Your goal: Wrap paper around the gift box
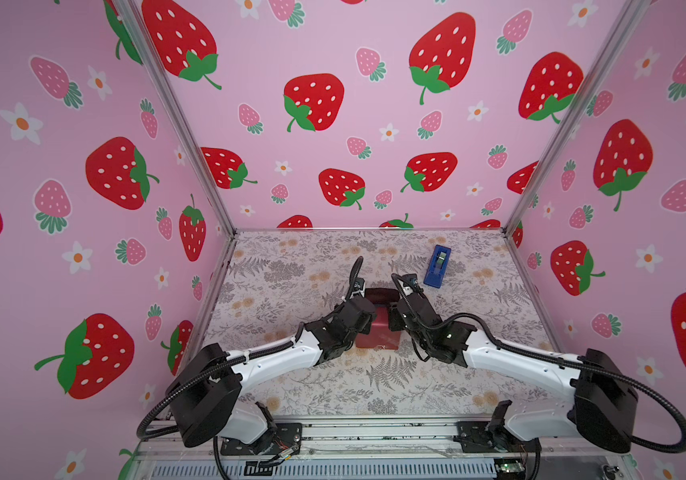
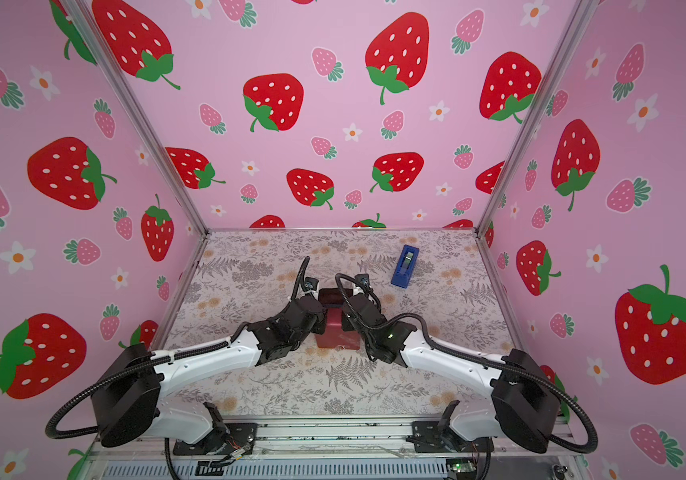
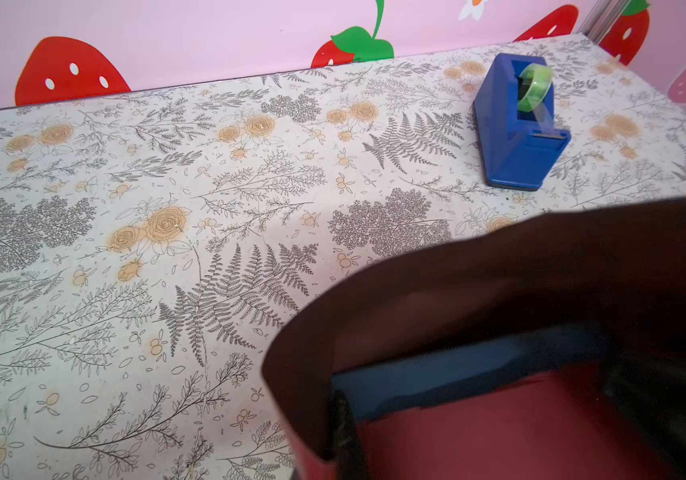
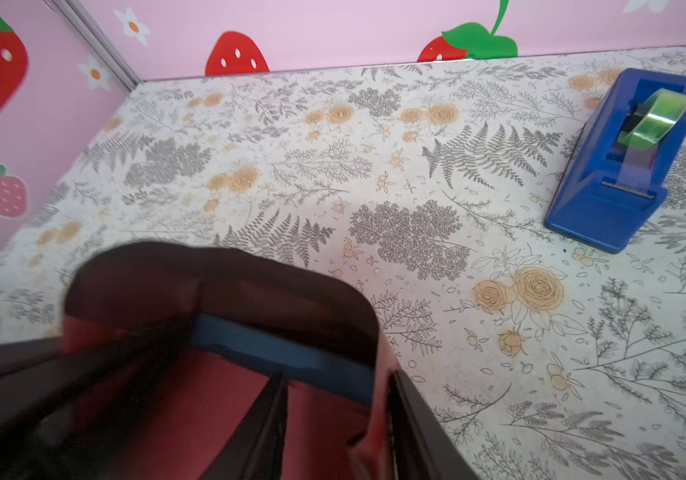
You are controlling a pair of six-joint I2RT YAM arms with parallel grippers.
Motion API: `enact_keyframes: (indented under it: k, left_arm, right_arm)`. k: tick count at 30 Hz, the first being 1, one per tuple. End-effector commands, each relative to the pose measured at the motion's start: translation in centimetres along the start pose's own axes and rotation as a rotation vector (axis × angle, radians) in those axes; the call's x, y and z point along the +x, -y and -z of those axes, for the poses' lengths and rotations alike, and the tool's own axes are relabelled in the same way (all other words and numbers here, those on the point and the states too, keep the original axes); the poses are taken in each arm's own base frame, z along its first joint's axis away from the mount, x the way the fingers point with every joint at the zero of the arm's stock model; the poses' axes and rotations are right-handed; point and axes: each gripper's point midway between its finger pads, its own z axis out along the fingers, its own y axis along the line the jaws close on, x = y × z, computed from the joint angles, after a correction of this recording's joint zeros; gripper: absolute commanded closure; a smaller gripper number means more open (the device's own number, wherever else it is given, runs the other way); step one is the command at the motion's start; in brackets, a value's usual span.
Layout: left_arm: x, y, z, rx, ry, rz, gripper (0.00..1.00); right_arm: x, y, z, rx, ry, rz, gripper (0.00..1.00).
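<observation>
Just below frame centre in both top views, the small slate-blue cardboard gift box (image 4: 283,353) is sitting sleeved in the thin maroon paper sheet (image 1: 378,332), directly between two equally near claws, with the left gripper (image 1: 368,322) pressing its jaws together at the left flank and the right gripper (image 4: 337,376) standing spread astride the right paper wall.

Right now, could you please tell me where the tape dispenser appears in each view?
Top view: tape dispenser far right on the table.
Top view: tape dispenser, same spot.
Left wrist: tape dispenser beyond the paper.
Right wrist: tape dispenser, likewise.
Shared landmark: the paper.
</observation>
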Motion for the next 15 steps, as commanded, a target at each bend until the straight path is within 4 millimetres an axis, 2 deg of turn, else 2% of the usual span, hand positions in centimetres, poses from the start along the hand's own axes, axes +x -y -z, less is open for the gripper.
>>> enact_keyframes:
  k: [1, 4, 6, 10, 15]
  left_arm:
    - [1.6, 0.3, -0.2, 0.015, -0.044, 0.002, 1.0]
    - [1.7, 0.2, -0.3, 0.012, -0.048, 0.004, 1.0]
    - [1.9, 0.1, -0.3, 0.009, -0.054, 0.008, 1.0]
    - [1.9, 0.1, -0.4, 0.01, -0.055, 0.014, 1.0]
    - [1.9, 0.1, -0.3, 0.008, -0.056, 0.017, 1.0]
  right_arm:
    - [-3.9, -1.5, 2.8, -0.061, 0.047, -0.06, 0.56]
    - [-4.7, -3.2, 3.9, -0.163, 0.029, -0.104, 0.58]
    - [-4.2, -4.2, 4.0, -0.216, 0.0, -0.131, 0.63]
    - [-2.0, -5.6, 2.9, -0.27, -0.061, -0.143, 0.77]
    - [1.5, -5.5, 0.5, -0.214, -0.133, -0.113, 0.9]
